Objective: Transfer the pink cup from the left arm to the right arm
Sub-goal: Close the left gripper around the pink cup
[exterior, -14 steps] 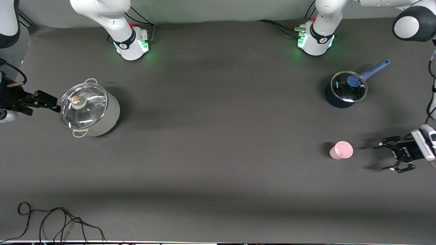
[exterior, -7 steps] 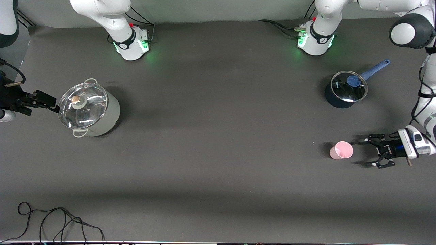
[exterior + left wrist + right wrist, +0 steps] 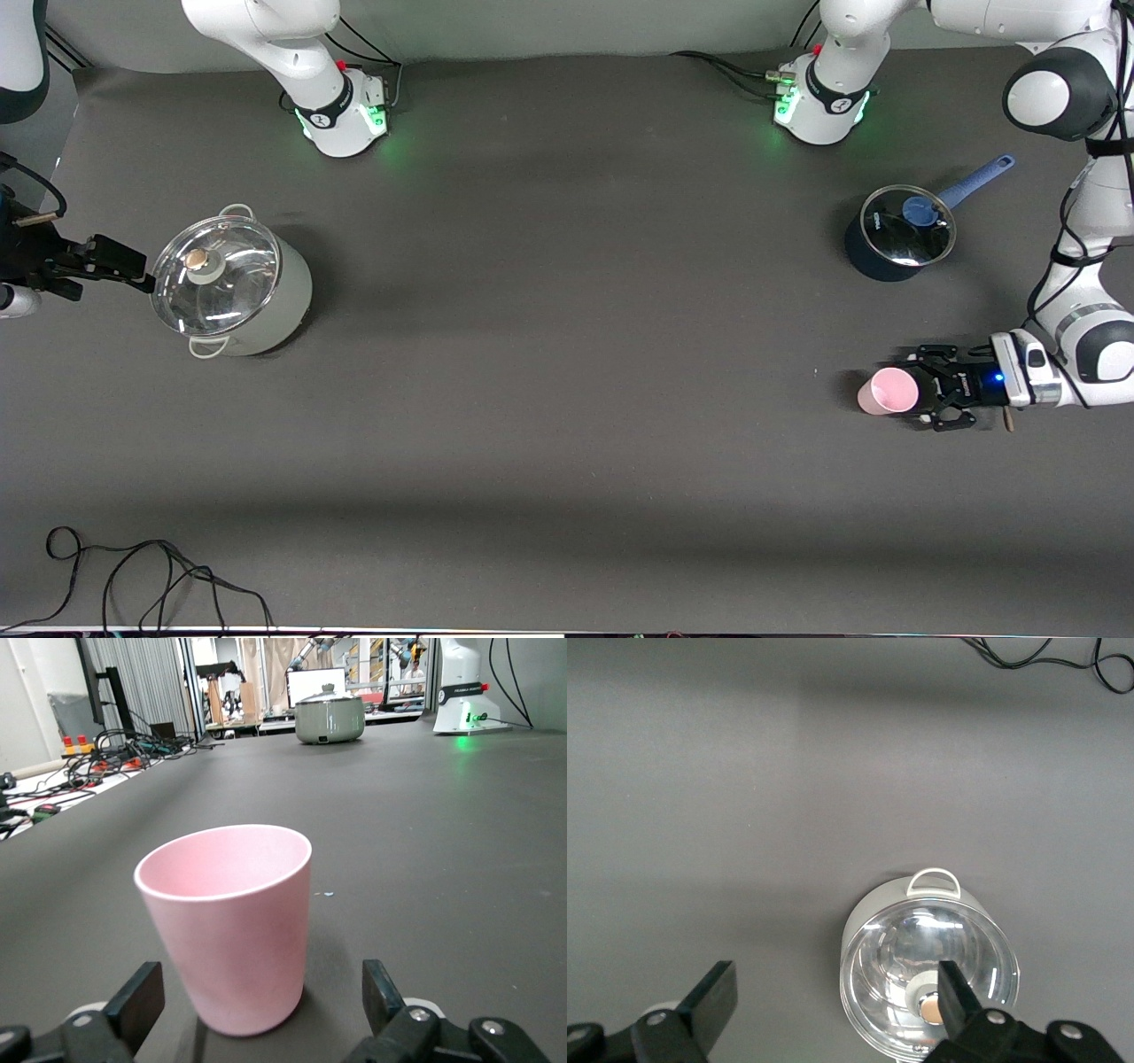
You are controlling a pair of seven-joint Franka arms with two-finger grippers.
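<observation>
The pink cup [image 3: 886, 392] stands upright on the dark table at the left arm's end. In the left wrist view the cup [image 3: 226, 930] is close and fills the middle. My left gripper [image 3: 919, 391] is low at the table beside the cup and open. Its two fingers [image 3: 137, 999] flank the cup's base with a gap on each side, and the left gripper [image 3: 259, 997] touches nothing. My right gripper [image 3: 104, 262] is open and empty in the air at the right arm's end, beside the big pot. In the right wrist view the right gripper [image 3: 833, 997] looks down on that pot.
A grey-green pot with a glass lid [image 3: 230, 283] stands toward the right arm's end and also shows in the right wrist view [image 3: 930, 979]. A dark blue saucepan with a glass lid and blue handle [image 3: 899, 235] stands farther from the camera than the cup. Black cables [image 3: 159, 576] lie near the front edge.
My left gripper has moved in along the table to the pink cup, and its open fingers now stand either side of it. The cup has not moved. The right arm waits.
</observation>
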